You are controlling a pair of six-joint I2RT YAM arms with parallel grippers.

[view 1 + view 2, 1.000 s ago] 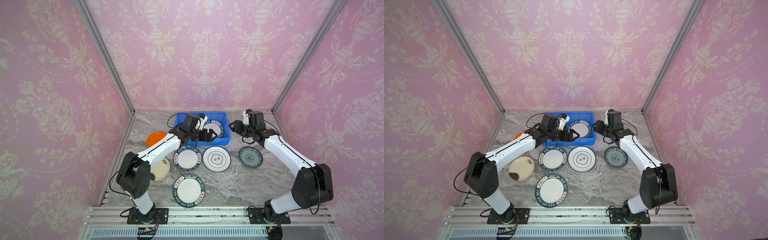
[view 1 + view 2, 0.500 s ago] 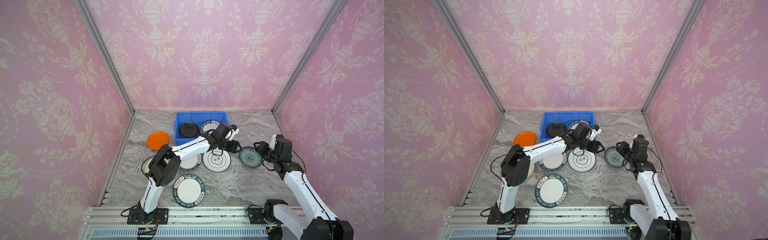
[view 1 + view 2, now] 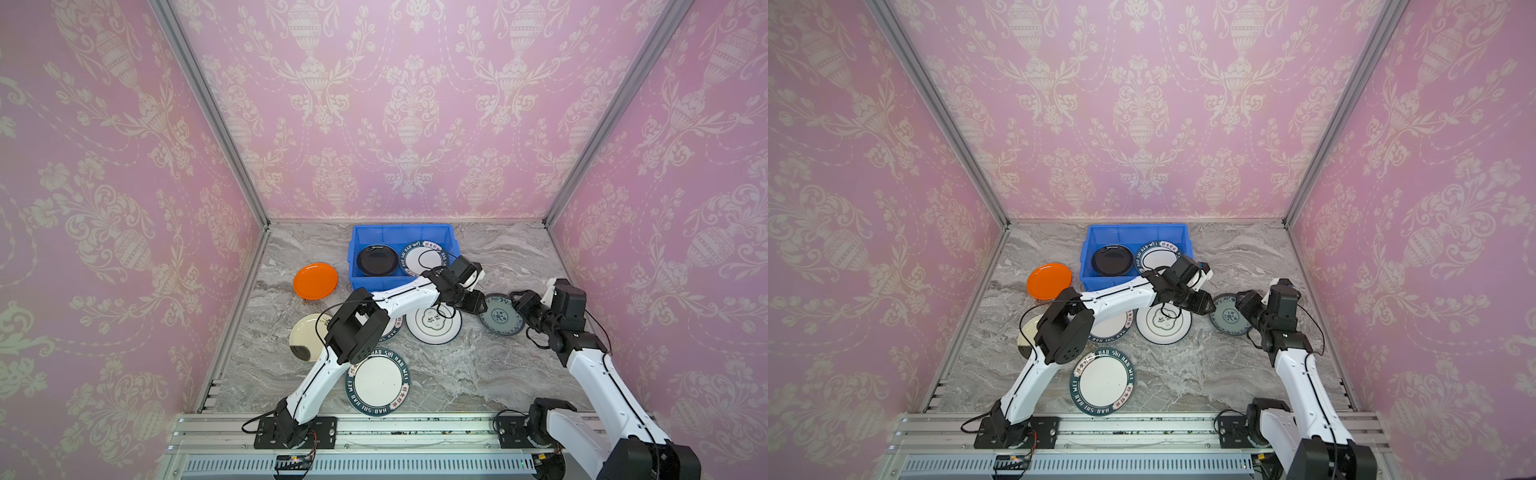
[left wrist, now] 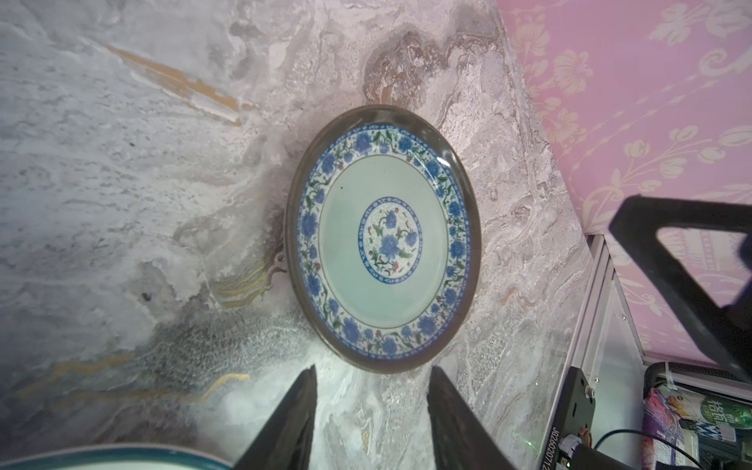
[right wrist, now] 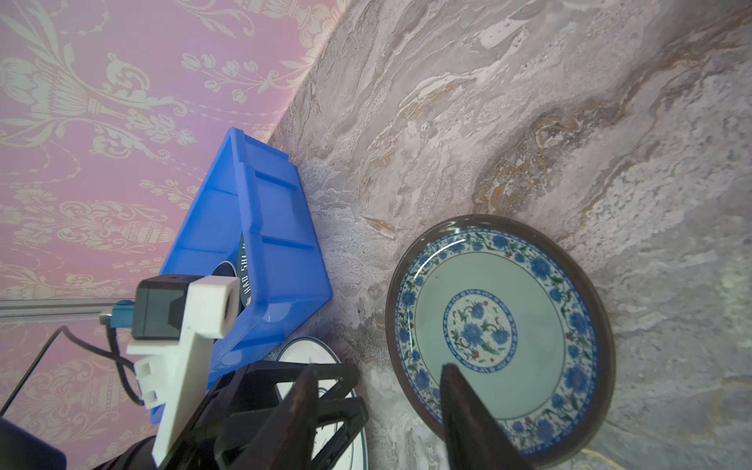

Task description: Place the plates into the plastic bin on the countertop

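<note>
Cream plate (image 3: 305, 337), teal-rimmed plate (image 3: 1113, 327) partly hidden under left arm (image 3: 399, 299)

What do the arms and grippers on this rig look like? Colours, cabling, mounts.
The left arm and right arm have white link shells and black joint housings, on black bases on an aluminium rail. Thin black cables loop along them. The left gripper and right gripper are black, with tapering fingers on triangular open frames. A white bracket carries the left wrist's black camera.

bright, even light; soft shadows on the table (image 3: 478, 374); left claw (image 4: 373, 368) dark and blurred up close.
</note>
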